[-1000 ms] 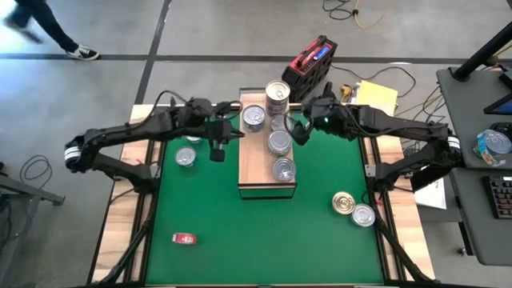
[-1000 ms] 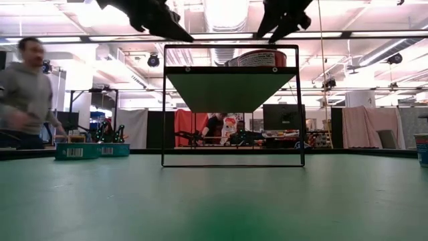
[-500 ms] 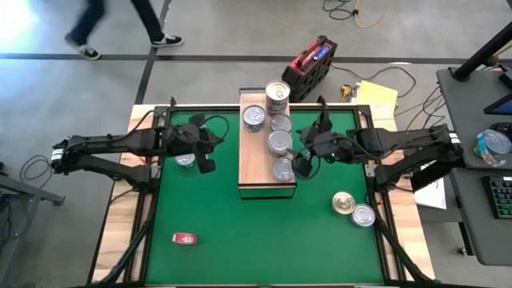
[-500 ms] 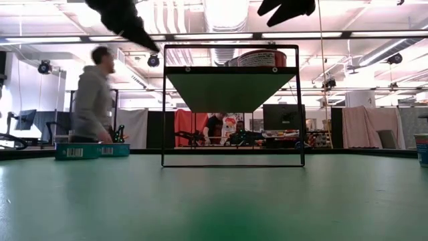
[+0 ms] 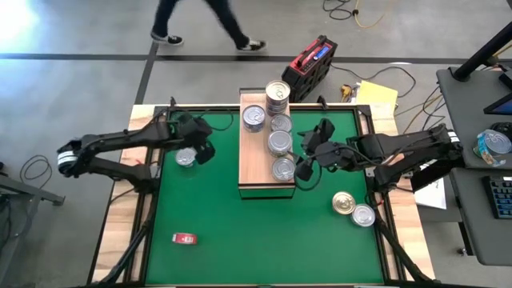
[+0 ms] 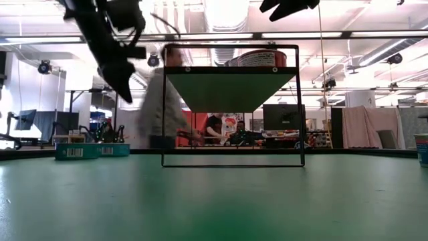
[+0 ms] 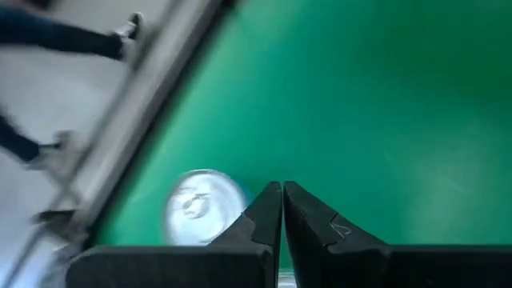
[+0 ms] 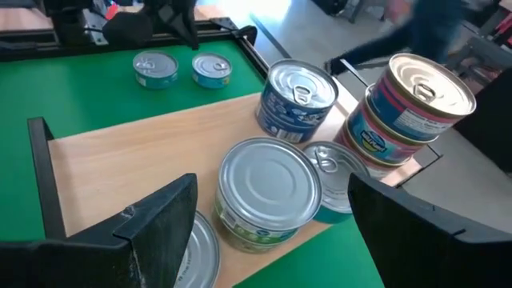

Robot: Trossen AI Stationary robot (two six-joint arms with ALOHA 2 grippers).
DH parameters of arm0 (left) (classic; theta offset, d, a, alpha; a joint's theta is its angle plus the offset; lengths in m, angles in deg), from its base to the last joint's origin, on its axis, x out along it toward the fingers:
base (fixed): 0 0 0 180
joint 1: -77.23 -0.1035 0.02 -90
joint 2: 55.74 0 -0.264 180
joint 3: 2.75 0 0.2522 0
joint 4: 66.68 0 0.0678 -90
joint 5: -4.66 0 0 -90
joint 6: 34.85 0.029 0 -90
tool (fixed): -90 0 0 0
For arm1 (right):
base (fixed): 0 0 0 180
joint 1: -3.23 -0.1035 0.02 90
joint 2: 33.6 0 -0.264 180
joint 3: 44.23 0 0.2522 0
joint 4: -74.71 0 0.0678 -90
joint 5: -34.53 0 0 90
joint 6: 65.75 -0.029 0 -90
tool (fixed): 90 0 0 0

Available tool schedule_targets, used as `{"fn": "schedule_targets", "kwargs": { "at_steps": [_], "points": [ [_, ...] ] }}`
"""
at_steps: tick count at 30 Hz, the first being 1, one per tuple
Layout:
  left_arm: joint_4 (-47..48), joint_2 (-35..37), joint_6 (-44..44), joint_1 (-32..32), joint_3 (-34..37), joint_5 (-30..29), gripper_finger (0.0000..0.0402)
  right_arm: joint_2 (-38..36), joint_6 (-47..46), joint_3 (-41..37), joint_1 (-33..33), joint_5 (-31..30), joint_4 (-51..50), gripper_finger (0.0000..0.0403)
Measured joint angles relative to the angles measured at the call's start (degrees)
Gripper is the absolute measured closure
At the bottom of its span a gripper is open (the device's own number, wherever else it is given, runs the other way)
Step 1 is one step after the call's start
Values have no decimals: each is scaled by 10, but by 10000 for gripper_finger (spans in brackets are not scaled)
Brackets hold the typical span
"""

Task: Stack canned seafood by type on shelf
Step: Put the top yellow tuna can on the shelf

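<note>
Your shelf [image 5: 258, 164] stands at the far middle of the green surface [image 5: 240, 232], with tins [image 5: 280, 142] lined along its right side. Your right gripper [image 5: 307, 160] hangs just off the shelf's right edge, jaws released and holding nothing. Your left gripper [image 5: 202, 150] sits clenched and empty beside a loose tin [image 5: 186, 158] near the far left edge. Two more tins [image 5: 353, 208] lie toward the right edge. The near half is open.

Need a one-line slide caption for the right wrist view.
Open right tool over the shelf, facing silver-lidded cans.
</note>
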State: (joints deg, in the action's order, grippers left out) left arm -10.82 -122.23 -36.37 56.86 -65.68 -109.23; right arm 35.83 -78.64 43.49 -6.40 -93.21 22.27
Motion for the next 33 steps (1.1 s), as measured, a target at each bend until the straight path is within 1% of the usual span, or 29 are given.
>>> {"fn": "schedule_targets", "kwargs": {
  "at_steps": [2,3,6,9,11,14,17,23,26,30,33],
  "points": [
    [-21,-1,28,-33,20,50,401,0,0,-2,0,0,0,90],
    [-24,-1,32,-49,27,63,401,0,0,-4,0,0,0,90],
    [-19,0,27,-98,42,76,401,0,-1,-11,0,0,0,90],
    [-32,-6,8,-150,47,125,401,0,-1,-19,0,0,1,90],
    [-48,-20,-1,-176,47,146,401,0,-1,-22,0,0,4,90],
    [-52,-51,12,-198,46,144,401,0,-2,-26,0,0,10,90],
    [-56,-87,34,-206,46,137,401,0,-7,-27,0,2,13,90],
    [-70,-150,36,-208,47,82,401,0,-11,-27,-2,2,13,90],
    [-79,-174,36,-208,47,79,401,0,-11,-27,-2,2,18,90],
    [-85,-186,36,-207,45,74,401,0,-11,-27,-2,2,18,90],
    [-80,-179,36,-203,45,98,401,0,-11,-27,-2,2,18,90]
  ]
}}
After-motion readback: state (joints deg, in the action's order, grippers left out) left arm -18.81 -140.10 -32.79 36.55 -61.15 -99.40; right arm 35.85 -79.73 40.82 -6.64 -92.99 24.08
